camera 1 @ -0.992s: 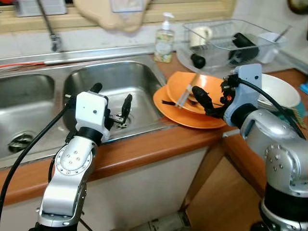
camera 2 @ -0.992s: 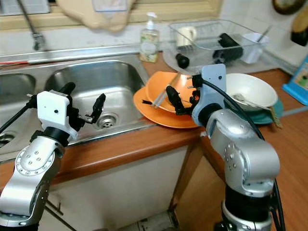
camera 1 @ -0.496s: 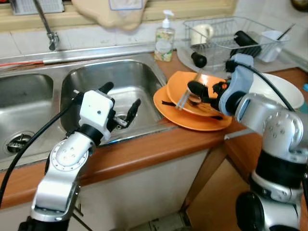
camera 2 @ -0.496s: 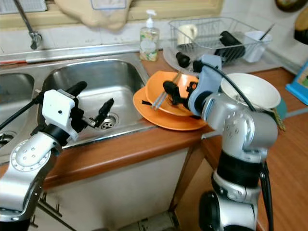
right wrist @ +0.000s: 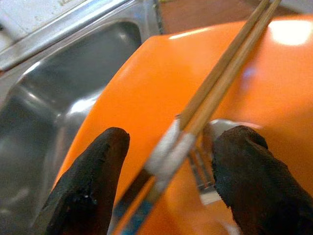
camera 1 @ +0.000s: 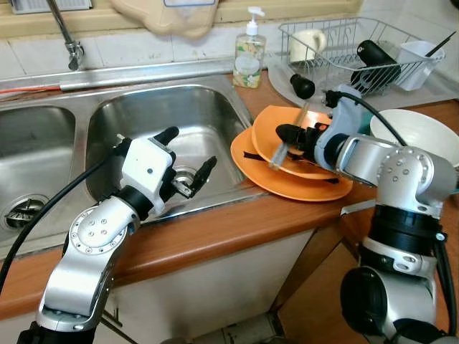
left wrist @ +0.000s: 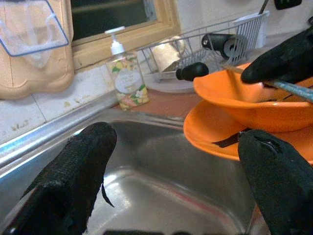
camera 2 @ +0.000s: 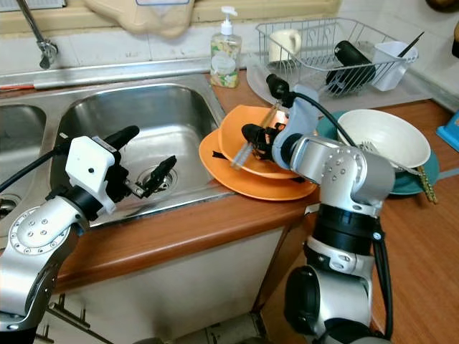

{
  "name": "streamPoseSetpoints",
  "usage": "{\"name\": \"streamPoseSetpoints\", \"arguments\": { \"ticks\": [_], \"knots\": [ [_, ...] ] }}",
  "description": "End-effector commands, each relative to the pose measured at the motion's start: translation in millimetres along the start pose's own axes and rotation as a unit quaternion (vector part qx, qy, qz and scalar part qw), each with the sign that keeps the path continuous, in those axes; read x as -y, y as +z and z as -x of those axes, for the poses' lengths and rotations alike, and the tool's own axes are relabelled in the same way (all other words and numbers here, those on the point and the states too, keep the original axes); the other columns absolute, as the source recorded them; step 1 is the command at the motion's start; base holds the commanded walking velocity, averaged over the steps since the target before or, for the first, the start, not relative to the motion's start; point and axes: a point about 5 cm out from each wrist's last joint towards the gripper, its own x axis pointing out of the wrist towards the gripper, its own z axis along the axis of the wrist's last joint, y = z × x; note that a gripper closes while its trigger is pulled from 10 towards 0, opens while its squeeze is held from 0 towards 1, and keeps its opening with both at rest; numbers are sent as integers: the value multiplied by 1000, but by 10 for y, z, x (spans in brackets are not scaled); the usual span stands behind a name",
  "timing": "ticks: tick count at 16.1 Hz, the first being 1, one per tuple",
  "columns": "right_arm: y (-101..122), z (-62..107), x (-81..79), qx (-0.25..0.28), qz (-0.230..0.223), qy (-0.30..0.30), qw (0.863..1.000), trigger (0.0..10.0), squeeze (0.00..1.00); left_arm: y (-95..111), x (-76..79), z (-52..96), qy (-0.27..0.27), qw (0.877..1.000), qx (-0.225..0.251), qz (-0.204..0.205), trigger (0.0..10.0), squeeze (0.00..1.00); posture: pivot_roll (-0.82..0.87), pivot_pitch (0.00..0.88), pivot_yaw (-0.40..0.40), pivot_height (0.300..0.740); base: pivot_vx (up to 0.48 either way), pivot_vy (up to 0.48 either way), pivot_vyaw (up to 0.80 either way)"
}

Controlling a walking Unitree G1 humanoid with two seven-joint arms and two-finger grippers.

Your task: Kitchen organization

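Right wrist view: wooden chopsticks, pale-banded, between spread right gripper fingers.

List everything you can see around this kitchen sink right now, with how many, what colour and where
sink: one double-basin, steel, left of counter
tap: one, steel, behind sink
soap bottle: one, clear with white pump, behind sink
orange bowl: one, stacked on plate
orange plate: one, counter right of sink
chopsticks: a pair, wooden, leaning in orange bowl
dish rack: one, wire, back right, holding a cream mug and black bottle
white bowl: one, on teal plate, far right
left gripper: open, over sink basin
right gripper: fingers either side of chopsticks, not closed
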Motion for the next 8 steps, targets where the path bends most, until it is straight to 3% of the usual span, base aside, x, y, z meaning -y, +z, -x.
{"name": "streamPoseSetpoints", "arguments": {
  "ticks": [1, 8],
  "knots": [
    [52, 1, -34, 3, -6, 5, 1000, 0, 0, 27, 35, 5, -13, 1000, 3, 0, 10000, 0, -17, 0, -25, 740, 0, 0, 0],
    [-3, -75, -16, -15, -51, 15, 998, 0, 0, 49, 62, -8, -28, 1000, 4, 4, 10000, 0, -15, 0, -22, 740, 0, 0, 0]
  ]
}}
